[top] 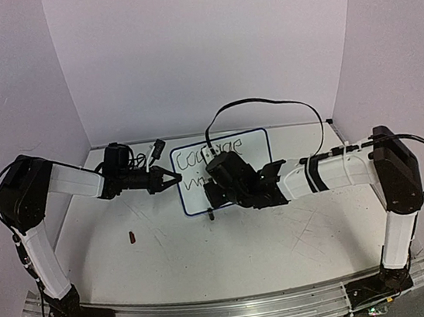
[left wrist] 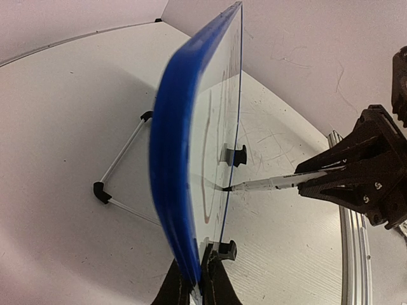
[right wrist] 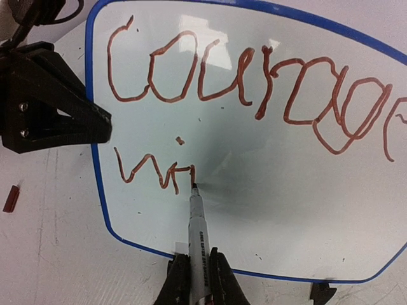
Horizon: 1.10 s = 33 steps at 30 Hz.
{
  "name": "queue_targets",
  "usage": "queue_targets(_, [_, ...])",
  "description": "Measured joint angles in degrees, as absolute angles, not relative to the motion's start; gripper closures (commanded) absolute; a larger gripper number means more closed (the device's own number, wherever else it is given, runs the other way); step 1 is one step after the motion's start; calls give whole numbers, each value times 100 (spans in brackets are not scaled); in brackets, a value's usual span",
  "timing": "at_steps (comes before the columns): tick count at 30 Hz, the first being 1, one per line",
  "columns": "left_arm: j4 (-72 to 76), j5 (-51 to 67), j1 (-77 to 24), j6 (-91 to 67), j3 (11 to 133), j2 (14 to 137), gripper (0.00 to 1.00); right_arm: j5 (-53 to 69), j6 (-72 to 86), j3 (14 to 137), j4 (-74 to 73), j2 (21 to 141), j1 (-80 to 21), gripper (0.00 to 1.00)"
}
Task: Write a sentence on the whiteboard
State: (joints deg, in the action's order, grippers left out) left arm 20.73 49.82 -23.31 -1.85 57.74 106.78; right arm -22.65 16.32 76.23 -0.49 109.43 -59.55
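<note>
Presently I list the whiteboard [top: 251, 144] standing on edge at the back middle of the table [top: 208, 245], between my two arms, with its writing face toward the right wrist camera. Frame: thin, blue, rounded corners. Feet: two black clip feet [left wrist: 236, 155] on the lower edge, resting on the table.

My left gripper [left wrist: 196, 281]: fingers pinched together on the board's blue side edge. In the overhead view it reaches in from the left and meets the board's left edge.

My right gripper [right wrist: 194, 272]: fingers closed around a marker [right wrist: 198, 232], the barrel clamped between them and the nib out ahead. The nib touches the white face in its lower left area.

On the face, the sentence [right wrist: 254, 82]: reddish-brown loopy strokes. The upper line reads as "Courage" and runs nearly the full width. The lower line shows "wi" with its dot, and the nib sits at the end of the last stroke.

Other items: a thin wire prop [left wrist: 121, 168] with black ends, on the table behind the board; I cannot tell whether it is joined to the board. A small dark-red piece [top: 131, 236] on the table left of the board, well apart from it. A black cable [top: 267, 101] arching above the right arm.
</note>
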Motion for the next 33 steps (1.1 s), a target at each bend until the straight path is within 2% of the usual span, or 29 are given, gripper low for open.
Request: queue_targets(33, [2053, 4960, -2331, -178, 5776, 10676, 100, -2482, 1747, 7596, -161, 10890, -5902, 100])
